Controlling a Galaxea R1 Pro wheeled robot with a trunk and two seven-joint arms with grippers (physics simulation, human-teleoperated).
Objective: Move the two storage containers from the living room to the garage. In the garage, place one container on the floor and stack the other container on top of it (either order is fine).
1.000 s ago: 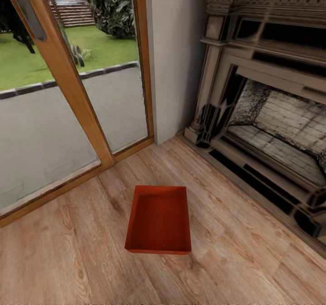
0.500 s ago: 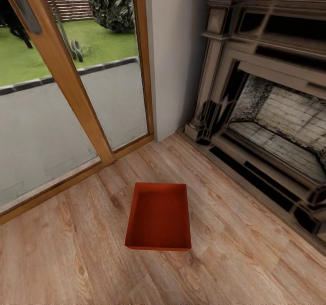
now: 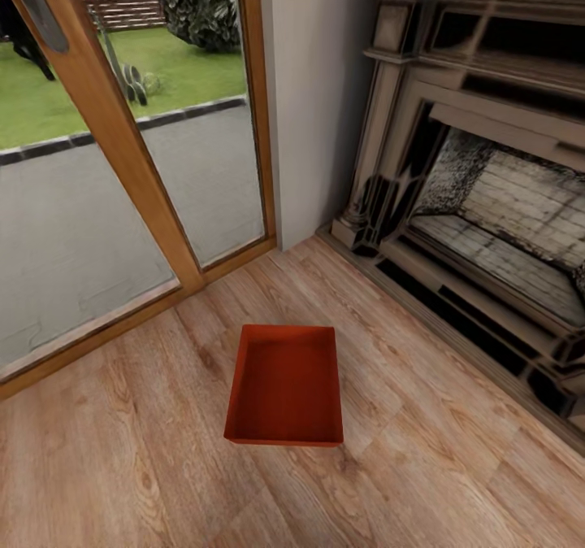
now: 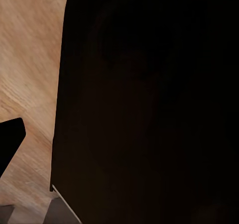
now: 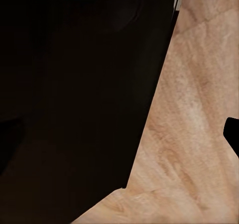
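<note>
From the head camera I get a bright, evenly lit render, with daylight coming in through the glazed door (image 3: pixel 122 150). The lawn beyond it looks vivid and the pavement pale. The wood plank floor (image 3: pixel 422 467) carries almost no cast shadow; I see only a thin dark line under the near wall of the red-orange storage container (image 3: pixel 284 385). Its inside is shaded darker than its rim. The fireplace (image 3: pixel 487 206) textures look smeared and soft, and straight lines lean toward the picture's edges. Both wrist cameras give me mostly near-black masses with no detail, beside blurred, warm-lit floor.
</note>
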